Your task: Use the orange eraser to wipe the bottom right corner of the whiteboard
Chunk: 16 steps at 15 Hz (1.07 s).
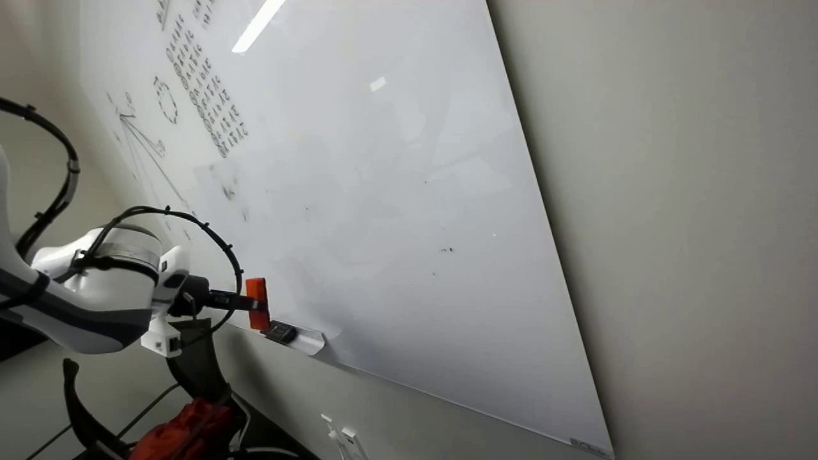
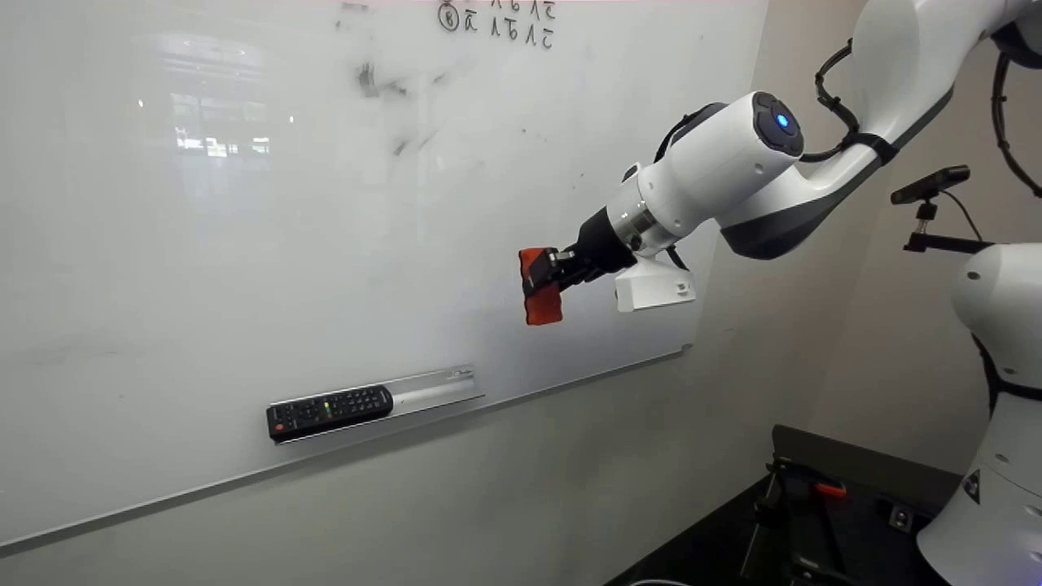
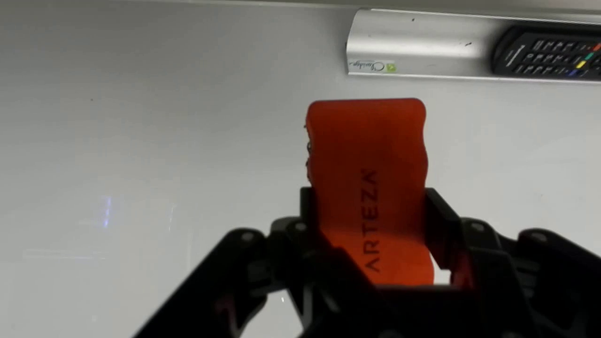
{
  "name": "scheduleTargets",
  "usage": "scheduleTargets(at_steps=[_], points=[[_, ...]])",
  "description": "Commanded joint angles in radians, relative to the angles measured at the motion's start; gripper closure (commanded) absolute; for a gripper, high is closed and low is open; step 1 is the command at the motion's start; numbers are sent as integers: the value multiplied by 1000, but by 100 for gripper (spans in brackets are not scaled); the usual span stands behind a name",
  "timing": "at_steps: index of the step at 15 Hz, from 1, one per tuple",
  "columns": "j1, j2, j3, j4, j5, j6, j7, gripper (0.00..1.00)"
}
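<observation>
Apparently smudged whiteboard (image 1: 377,217), greyish wall (image 1: 690,211).

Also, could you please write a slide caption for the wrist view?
Jaws hold the orange eraser in front of the whiteboard; a remote control lies in a tray.

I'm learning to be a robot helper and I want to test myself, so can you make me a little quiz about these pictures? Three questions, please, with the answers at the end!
1. True or false: the gripper is empty.

2. Pick one. Which word shows on the eraser in the wrist view?
A) APPLE
B) ARTEZA
C) PAPER

3. Fill the gap: a black ____ with rows of buttons lies in the tray at the lower edge of the board.

Key
1. False: it is gripping the eraser.
2. B
3. remote
</observation>
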Motion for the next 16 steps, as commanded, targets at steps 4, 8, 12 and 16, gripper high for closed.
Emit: scheduleTargets(at_steps=[4, 8, 12, 16], points=[[260, 250, -220, 77, 297, 101, -69, 70], [303, 304, -301, 55, 363, 189, -141, 70], [249, 348, -294, 52, 351, 276, -197, 70], [160, 438, -245, 64, 323, 395, -148, 70]])
